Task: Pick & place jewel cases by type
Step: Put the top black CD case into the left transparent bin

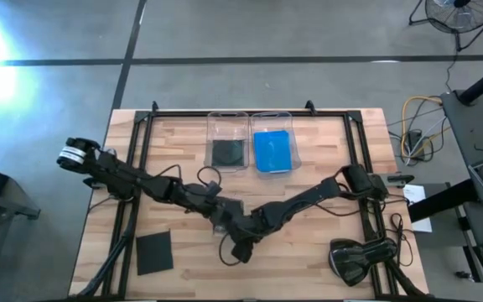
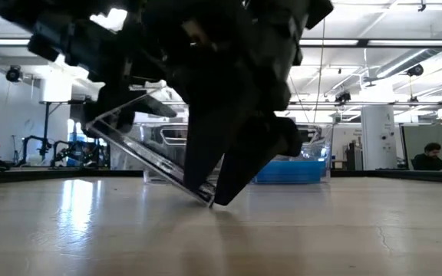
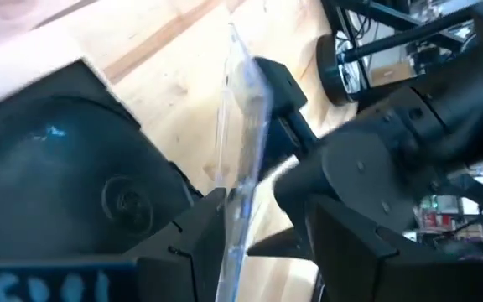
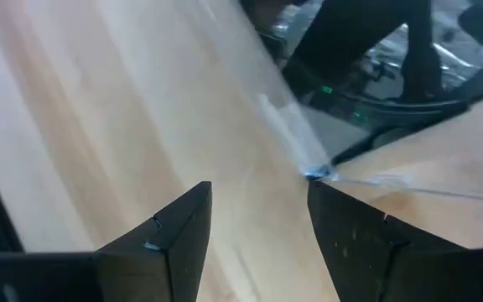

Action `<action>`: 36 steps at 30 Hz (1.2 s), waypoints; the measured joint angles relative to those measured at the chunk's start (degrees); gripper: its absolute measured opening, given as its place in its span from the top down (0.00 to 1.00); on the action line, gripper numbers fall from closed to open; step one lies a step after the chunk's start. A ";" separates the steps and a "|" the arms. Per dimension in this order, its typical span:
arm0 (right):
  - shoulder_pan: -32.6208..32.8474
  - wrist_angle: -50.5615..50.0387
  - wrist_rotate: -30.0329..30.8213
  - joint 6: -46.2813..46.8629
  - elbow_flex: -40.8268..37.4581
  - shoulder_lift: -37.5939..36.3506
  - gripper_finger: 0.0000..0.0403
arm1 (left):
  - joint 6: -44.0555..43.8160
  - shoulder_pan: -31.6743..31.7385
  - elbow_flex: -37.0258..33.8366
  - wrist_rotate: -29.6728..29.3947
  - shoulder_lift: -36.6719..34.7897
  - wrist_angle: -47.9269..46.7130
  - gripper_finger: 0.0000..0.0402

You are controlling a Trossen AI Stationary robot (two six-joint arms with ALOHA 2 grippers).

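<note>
A jewel case point(image 2: 148, 157) with a clear cover and a dark tray hangs tilted over the table's middle, between both grippers. My left gripper point(image 1: 219, 214) is part open around its raised end. My right gripper point(image 1: 241, 249) is open at the case's low corner point(image 2: 209, 201), which rests on the table. In the left wrist view the clear cover point(image 3: 240, 126) shows edge-on, with a dark tray and its round hub point(image 3: 124, 197) beside it. Another dark jewel case point(image 1: 153, 252) lies flat near the table's near left corner. My left gripper point(image 3: 267, 210) has the clear cover's edge point(image 3: 235, 226) between its two fingers, close against one finger point(image 3: 199, 231). The case slopes down from there toward the right, with only its low corner on the wood. My right gripper point(image 4: 258, 197) stands open with nothing between its fingers. The tip of one finger point(image 4: 342, 218) meets the case's clear corner point(image 4: 317, 174) at the table top, coming down from above at a slant.
Two clear bins stand at the table's far middle. The left bin point(image 1: 227, 120) holds a dark case point(image 1: 229, 152) and the right bin point(image 1: 272, 117) holds blue cases point(image 1: 272, 151). A dark frame point(image 1: 225, 112) runs round the table. A glossy black object lies near right.
</note>
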 joint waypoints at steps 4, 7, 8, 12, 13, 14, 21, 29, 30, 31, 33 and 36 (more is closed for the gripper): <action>1.65 1.01 1.04 -2.22 0.15 -0.09 0.52 | 1.72 1.37 4.09 0.20 1.22 -3.34 0.63; 2.03 -0.33 2.52 -3.34 0.20 -0.09 0.52 | 4.16 2.60 6.52 1.57 1.42 -4.59 0.63; 2.05 -0.57 2.58 -3.63 0.20 -0.09 0.52 | 5.00 2.84 6.87 1.98 1.57 -5.26 0.63; 2.51 -2.28 2.75 -4.45 0.20 -0.40 0.52 | 7.02 3.19 7.60 2.96 2.51 -9.75 0.63; 2.66 -3.15 3.21 -4.46 0.20 -0.63 0.52 | 7.03 3.19 7.55 3.08 2.64 -11.25 0.63; 2.79 -3.57 3.77 -4.39 0.20 -0.89 0.52 | 7.00 3.19 7.42 3.08 2.77 -13.13 0.63; 3.39 -9.17 6.89 -2.30 0.17 -3.63 0.52 | 7.24 3.08 5.16 3.06 2.24 -18.56 0.69; 5.07 -13.43 6.92 3.71 -2.50 -8.10 0.52 | 9.02 3.20 4.35 0.51 2.21 -18.14 0.79; 5.42 -13.38 6.86 5.48 -3.46 -8.63 0.52 | 9.62 3.35 4.52 0.45 2.21 -17.92 0.79; 5.77 -13.26 6.82 7.62 -4.38 -9.05 0.52 | 10.33 3.55 4.66 0.37 2.19 -17.62 0.79; 6.41 -13.34 6.17 13.66 -6.82 -10.09 0.52 | 11.74 3.99 4.73 0.08 2.19 -17.38 0.79; 6.89 -9.10 2.22 27.67 -11.66 -11.30 0.52 | 14.74 4.36 4.66 -1.89 2.19 -17.46 0.79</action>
